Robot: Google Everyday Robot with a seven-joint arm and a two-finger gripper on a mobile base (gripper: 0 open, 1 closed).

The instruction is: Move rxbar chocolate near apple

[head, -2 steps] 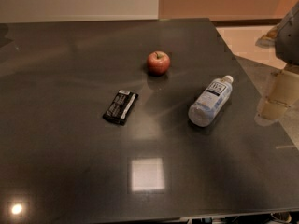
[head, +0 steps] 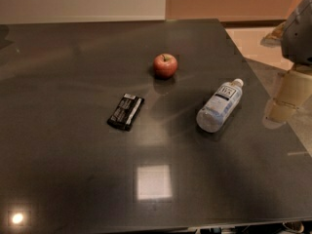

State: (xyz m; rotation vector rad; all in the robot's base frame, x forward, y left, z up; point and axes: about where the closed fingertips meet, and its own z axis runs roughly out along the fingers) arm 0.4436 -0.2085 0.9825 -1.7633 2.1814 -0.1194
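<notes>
The rxbar chocolate (head: pixel 126 111), a flat black bar with white lettering, lies on the dark table (head: pixel 73 179) left of centre. The red apple (head: pixel 165 65) stands upright farther back and to the right of the bar, well apart from it. My gripper (head: pixel 285 99), beige under a grey arm part (head: pixel 300 30), hangs at the right edge of the view past the table's right edge, far from both the bar and the apple. It holds nothing that I can see.
A clear plastic bottle with a white label (head: pixel 220 105) lies on its side right of centre, between the apple and the gripper. The table's right edge (head: pixel 265 87) runs diagonally just left of the gripper. A bright light reflection (head: pixel 154 182) shows near the front.
</notes>
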